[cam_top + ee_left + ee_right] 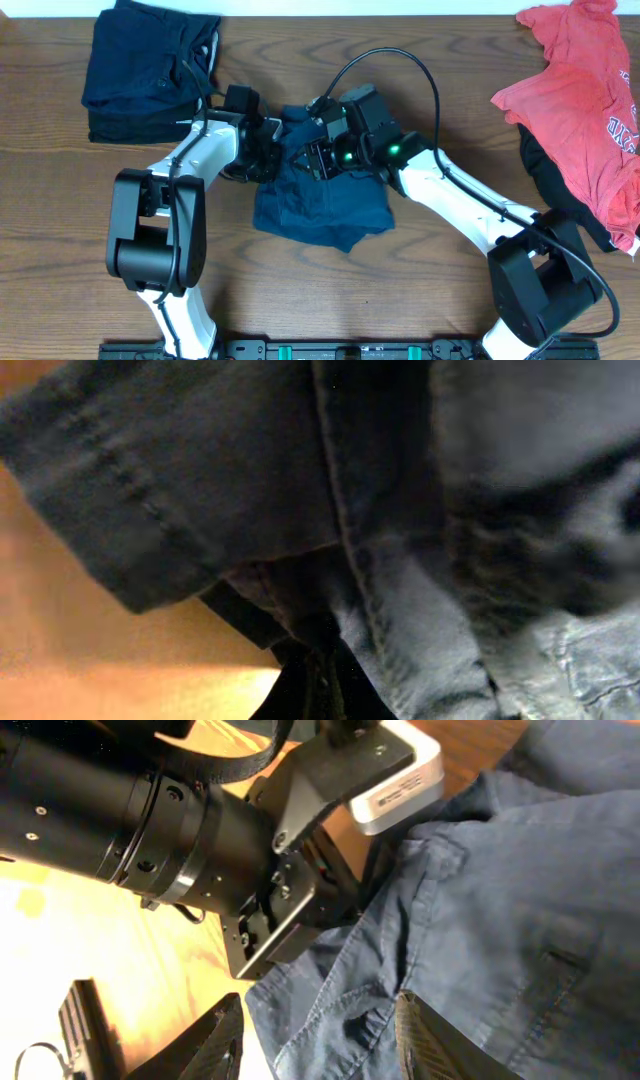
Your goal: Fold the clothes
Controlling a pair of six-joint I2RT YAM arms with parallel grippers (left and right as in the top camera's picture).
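Navy shorts (330, 205) in a rumpled heap on the wooden surface (480, 50), directly beneath and between the two grippers. At the right gripper (322, 1055), fingers (430, 1040) spread wide apart, with blue cloth and a stitched seam lying slack in the gap, unpinched. Just across from it, nearly touching, the left gripper (268, 150), nosed into the near edge of the same shorts. Closed there, though the views barely show it: mostly seamed denim, close and blurred, in its own wrist view, and only the black body against the cloth from the right wrist. Beyond the left gripper and to its outer side, well apart, a neat stack of folded navy garments (150, 70). Far to the outer side of the right gripper, a coral-red printed T-shirt (585, 110), loose and unfolded, lying over a black piece (550, 190).
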